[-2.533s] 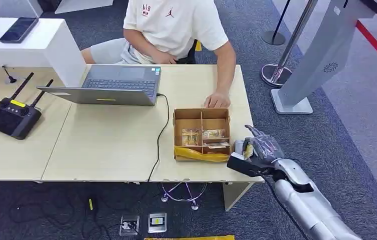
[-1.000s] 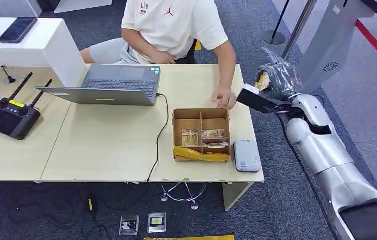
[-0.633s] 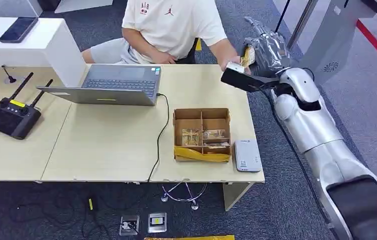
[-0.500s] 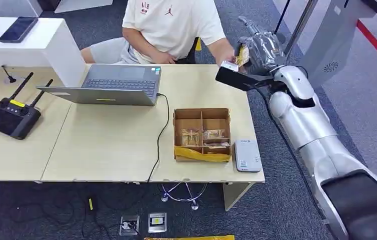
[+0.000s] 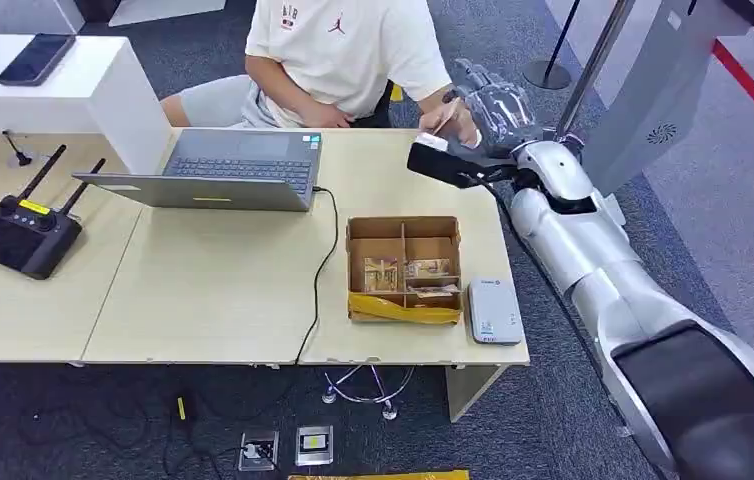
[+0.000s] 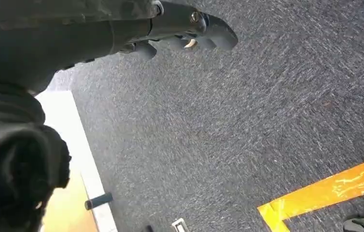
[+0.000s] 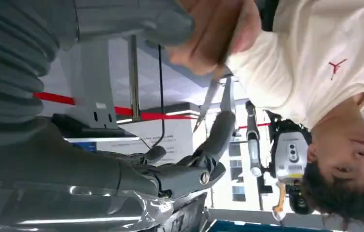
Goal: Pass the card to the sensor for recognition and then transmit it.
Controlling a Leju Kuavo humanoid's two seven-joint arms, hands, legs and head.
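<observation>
The handover step is judged to be in hand. The right hand (image 5: 488,110) is raised over the far edge of the table (image 5: 213,290), directly in front of the person (image 5: 348,50). In the right wrist view, the card (image 7: 208,102) is seen edge-on between the robot's fingers (image 7: 218,130) and the person's hand (image 7: 214,34), which is closed on its far end. The robot's fingers no longer grip the card. The sensor (image 5: 494,311) lies well behind the hand, beside the box (image 5: 403,268). The card has already been released. The left hand (image 6: 185,29) is hung over the carpet with open fingers, holding nothing.
</observation>
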